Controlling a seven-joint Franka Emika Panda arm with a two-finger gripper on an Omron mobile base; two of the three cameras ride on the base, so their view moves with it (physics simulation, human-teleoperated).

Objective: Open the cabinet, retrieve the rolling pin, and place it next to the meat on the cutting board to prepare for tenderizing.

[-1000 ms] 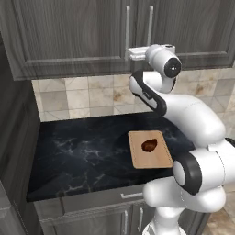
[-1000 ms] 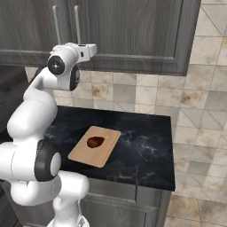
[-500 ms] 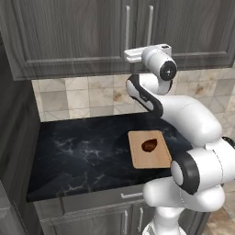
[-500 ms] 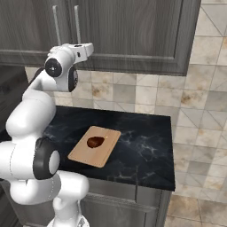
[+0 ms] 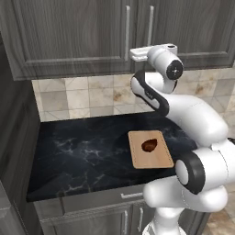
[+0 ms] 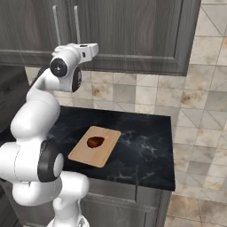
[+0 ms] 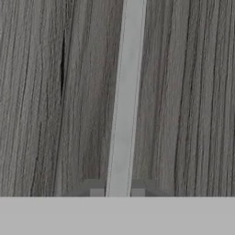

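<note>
The dark grey cabinet hangs above the counter with both doors closed. My gripper is raised to its lower edge, and its two tips press against either side of a long silver bar handle. From the base, the hand is seen at the foot of the door handles. Below it on the counter lies the tan cutting board, with the dark reddish meat on it. The rolling pin is hidden.
The black marble counter runs from a tall dark cabinet side on the left to its open right end. A tiled backsplash is behind it, and grey drawers and doors sit below.
The arm's upper joints have shifted slightly while the hand stays at the foot of the handles. Board and meat are unmoved.
</note>
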